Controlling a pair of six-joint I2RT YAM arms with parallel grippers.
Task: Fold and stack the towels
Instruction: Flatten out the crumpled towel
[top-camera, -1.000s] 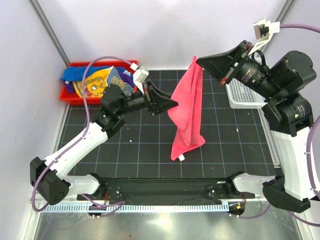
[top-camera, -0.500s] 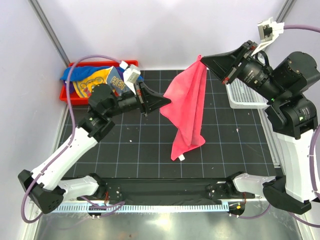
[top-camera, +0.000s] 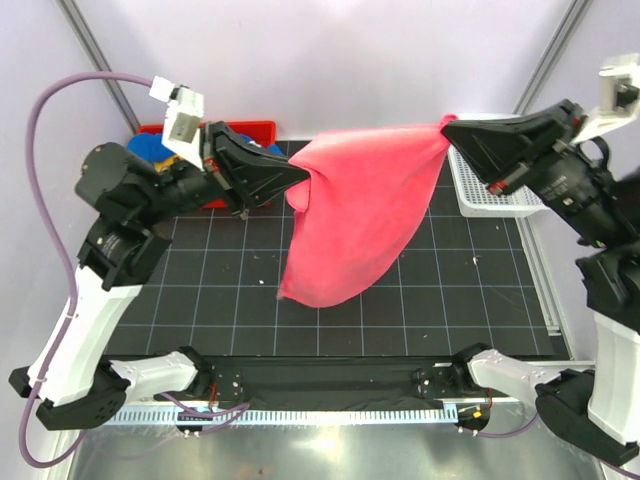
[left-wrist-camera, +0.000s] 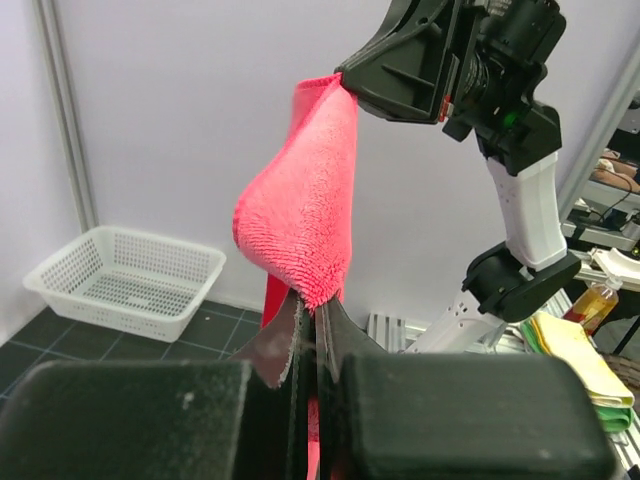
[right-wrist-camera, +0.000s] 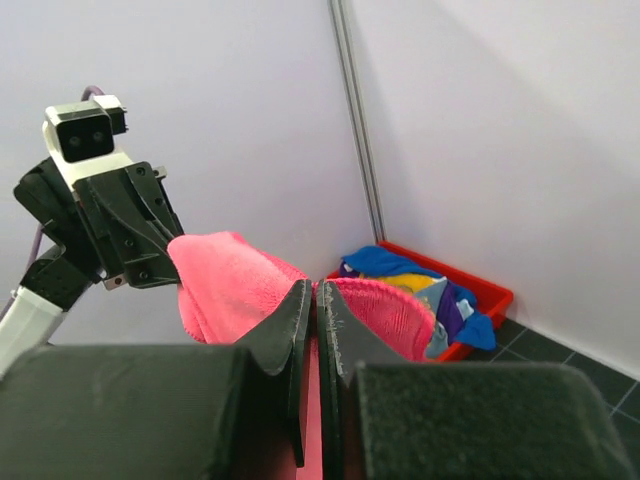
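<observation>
A hot pink towel (top-camera: 355, 215) hangs spread in the air above the black gridded mat, held by two upper corners. My left gripper (top-camera: 300, 178) is shut on its left corner. My right gripper (top-camera: 450, 132) is shut on its right corner. The towel's lower edge sags to a point near the mat's middle. In the left wrist view the pink towel (left-wrist-camera: 305, 215) runs from my left gripper (left-wrist-camera: 312, 300) up to the right gripper. In the right wrist view my right gripper (right-wrist-camera: 315, 292) pinches pink cloth (right-wrist-camera: 385, 310). Several other towels (right-wrist-camera: 420, 285), blue, yellow and purple, lie in the red bin.
The red plastic bin (top-camera: 255, 132) sits at the back left, mostly hidden behind my left arm; it also shows in the right wrist view (right-wrist-camera: 480, 290). A white mesh basket (top-camera: 485, 185) stands at the back right, and shows in the left wrist view (left-wrist-camera: 125, 280). Walls enclose the mat.
My left gripper closed on the towel's free corner and moved up and left. My right gripper moved right. The towel went from hanging in a narrow strip to being stretched wide.
</observation>
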